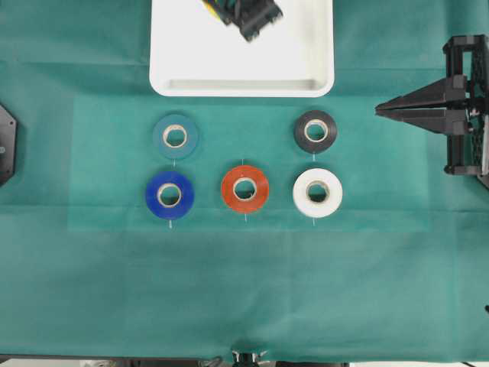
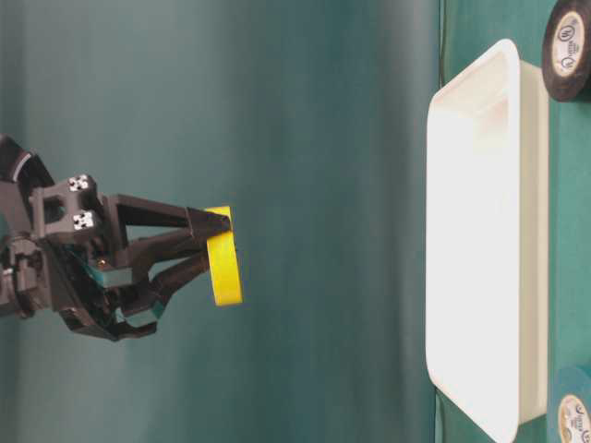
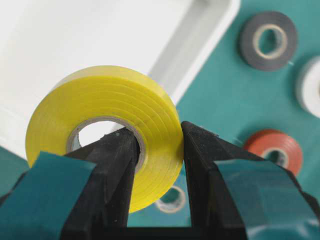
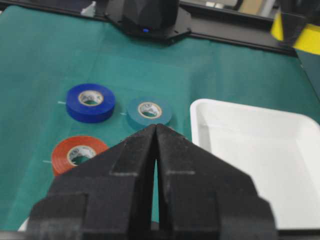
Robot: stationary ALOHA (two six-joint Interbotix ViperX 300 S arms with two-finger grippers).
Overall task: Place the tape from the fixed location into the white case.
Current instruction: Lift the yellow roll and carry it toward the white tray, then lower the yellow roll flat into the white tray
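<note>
The yellow tape (image 3: 107, 100) hangs in the air above the white case (image 1: 241, 86), pinched by my left gripper (image 3: 159, 137). One finger passes through the roll's pale core and the other presses on its outer face. In the table-level view the tape (image 2: 225, 257) stands on edge well clear of the case (image 2: 480, 185). From overhead, my left gripper (image 1: 252, 17) sits over the case's far part. My right gripper (image 1: 382, 111) rests at the right side of the table, shut and holding nothing.
Five other rolls lie flat on the green cloth in front of the case: teal (image 1: 175, 136), blue (image 1: 170, 194), orange-red (image 1: 244, 189), white (image 1: 317, 192) and black (image 1: 315, 131). A black arm base (image 1: 6, 144) sits at the left edge.
</note>
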